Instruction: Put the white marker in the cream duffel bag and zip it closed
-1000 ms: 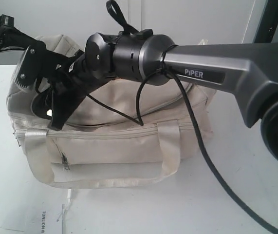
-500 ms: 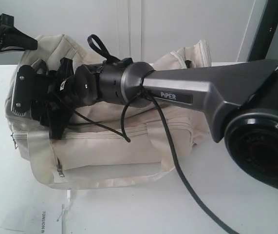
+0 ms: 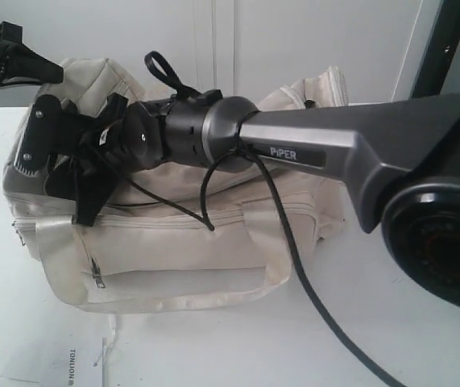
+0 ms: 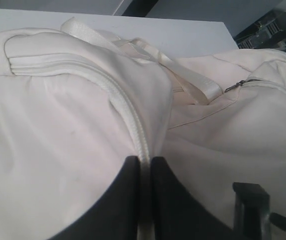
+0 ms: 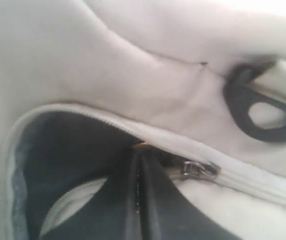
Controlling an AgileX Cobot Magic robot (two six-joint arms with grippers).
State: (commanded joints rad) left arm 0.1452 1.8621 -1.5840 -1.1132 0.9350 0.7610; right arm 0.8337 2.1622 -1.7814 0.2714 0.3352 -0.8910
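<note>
My right pincer (image 5: pixel 138 150) is clenched, the 2 black fingers (image 5: pixel 155 210) pressed flat together; the tips sit at the edge of the zip, just beside the small metal zip slider (image 5: pixel 200 169); whether anything is nipped between them I cannot tell. The large soft cream fabric duffel bag (image 3: pixel 181 250) lies on the white worktop (image 3: pixel 238 355), front pocket facing the exterior camera; my right arm reaches across its top to the end on the left of that view. The main zip gapes there, dark lining showing; a black strap ring (image 5: pixel 238 107) is close by. My left pincer (image 4: pixel 143 162) is clamped on the bag's raised zip seam; where the white marker lies I cannot tell.
</note>
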